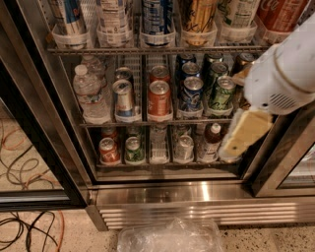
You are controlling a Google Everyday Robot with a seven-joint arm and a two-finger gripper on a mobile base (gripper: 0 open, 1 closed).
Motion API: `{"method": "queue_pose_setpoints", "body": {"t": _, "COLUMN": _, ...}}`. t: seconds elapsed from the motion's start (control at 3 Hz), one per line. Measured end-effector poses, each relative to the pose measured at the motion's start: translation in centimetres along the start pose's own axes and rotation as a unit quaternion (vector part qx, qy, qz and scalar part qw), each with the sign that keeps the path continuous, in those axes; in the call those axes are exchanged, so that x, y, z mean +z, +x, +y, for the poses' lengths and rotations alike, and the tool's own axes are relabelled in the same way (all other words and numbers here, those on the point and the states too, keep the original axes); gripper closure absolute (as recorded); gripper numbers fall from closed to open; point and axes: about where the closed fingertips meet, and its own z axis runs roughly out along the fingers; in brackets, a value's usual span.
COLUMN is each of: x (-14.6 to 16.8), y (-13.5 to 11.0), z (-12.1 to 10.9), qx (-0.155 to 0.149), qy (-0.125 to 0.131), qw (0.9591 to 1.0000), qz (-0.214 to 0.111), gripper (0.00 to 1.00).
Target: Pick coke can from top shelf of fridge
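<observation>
The coke can, red with white script, stands at the far right of the top shelf in a translucent white cup; only its lower part shows at the frame's top edge. My gripper, white with a cream-coloured end, hangs at the right in front of the fridge. It sits below and slightly left of the coke can, at the level of the middle and lower racks. It hides the rightmost cans of the middle rack. It holds nothing that I can see.
Other tall cans fill the top shelf's cups. The middle rack holds a water bottle, an orange-red can and blue and green cans. A black door frame stands left. Cables and a clear plastic bag lie on the floor.
</observation>
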Motion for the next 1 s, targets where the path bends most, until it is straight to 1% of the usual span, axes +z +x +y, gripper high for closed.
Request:
{"method": "queue_pose_setpoints", "body": {"t": 0.33, "x": 3.2, "y": -3.9, "z": 0.9, "qx": 0.007, "qy": 0.014, "qw": 0.9982, "qz": -0.058, "gripper": 0.00}}
{"method": "queue_pose_setpoints", "body": {"t": 0.67, "x": 3.1, "y": -5.1, "z": -0.7, "qx": 0.007, "qy": 0.048, "qw": 0.9957, "qz": -0.079, "gripper": 0.00}}
{"method": "queue_pose_setpoints", "body": {"t": 1.0, "x": 3.1, "y": -5.1, "z": -0.7, "qx": 0.007, "qy": 0.048, "qw": 0.9957, "qz": -0.079, "gripper": 0.00}}
